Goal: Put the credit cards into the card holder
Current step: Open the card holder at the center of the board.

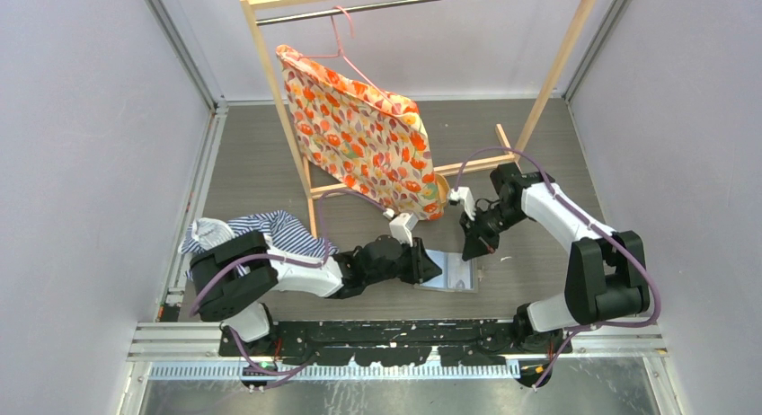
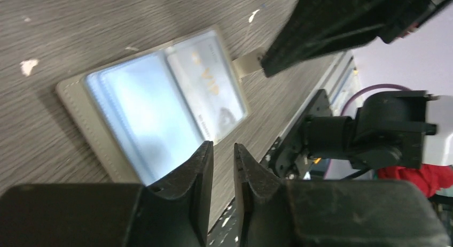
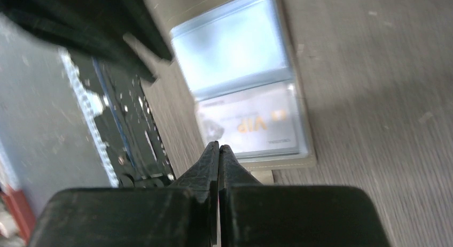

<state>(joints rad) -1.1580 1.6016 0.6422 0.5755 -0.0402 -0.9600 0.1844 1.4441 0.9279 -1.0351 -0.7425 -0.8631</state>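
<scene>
The card holder lies open and flat on the table between my two grippers. Its taupe border frames clear bluish sleeves. A pale credit card printed "VIP" in gold sits inside one sleeve, and the same card shows in the right wrist view. The other sleeve looks empty. The snap tab sticks out toward the right gripper. My right gripper is shut with nothing in it, just above the holder's tab edge. My left gripper hovers over the opposite edge, its jaws a narrow gap apart and empty.
A wooden clothes rack stands behind, with a floral cloth on a pink hanger hanging low near the right gripper. A striped cloth lies by the left arm. The metal rail runs along the near edge.
</scene>
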